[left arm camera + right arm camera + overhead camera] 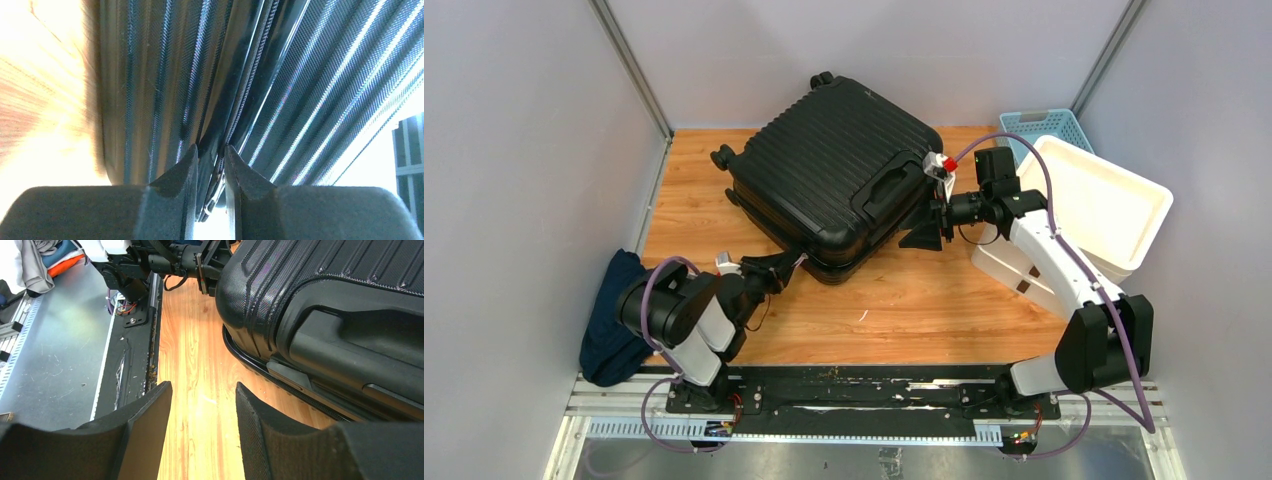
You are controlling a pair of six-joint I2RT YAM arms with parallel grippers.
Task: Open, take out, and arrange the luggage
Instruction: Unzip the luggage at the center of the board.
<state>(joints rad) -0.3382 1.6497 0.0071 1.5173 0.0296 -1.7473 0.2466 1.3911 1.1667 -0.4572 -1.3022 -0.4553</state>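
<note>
closed case, a thin hold at the zip

the large black ribbed hard-shell suitcase lies flat and zipped shut, set askew on the pale wooden tabletop, wheels toward the far left; the left gripper is at its near corner, jaws drawn close together with the black zip seam running between them; a small glint of metal sits low in the gap, perhaps the pull, but i cannot tell whether it is truly pinched; the right gripper waits beside the recessed black side handle, jaws spread, holding nothing.

risks, as i judge them: if the left jaws have only the seam and not the pull, dragging along it would slip off and open nothing; a pull caught by its tip could pop free at the corner's curve; with the right gripper not bracing, a tug could slide or swivel the whole case on the smooth wood, toward the white plastic drawer unit lying tilted just beside it on the right.

the wood looks slick and flat; plain grey walls enclose the cell; a light-blue mesh basket sits at the far right corner, a dark blue cloth off the near left edge.
</note>
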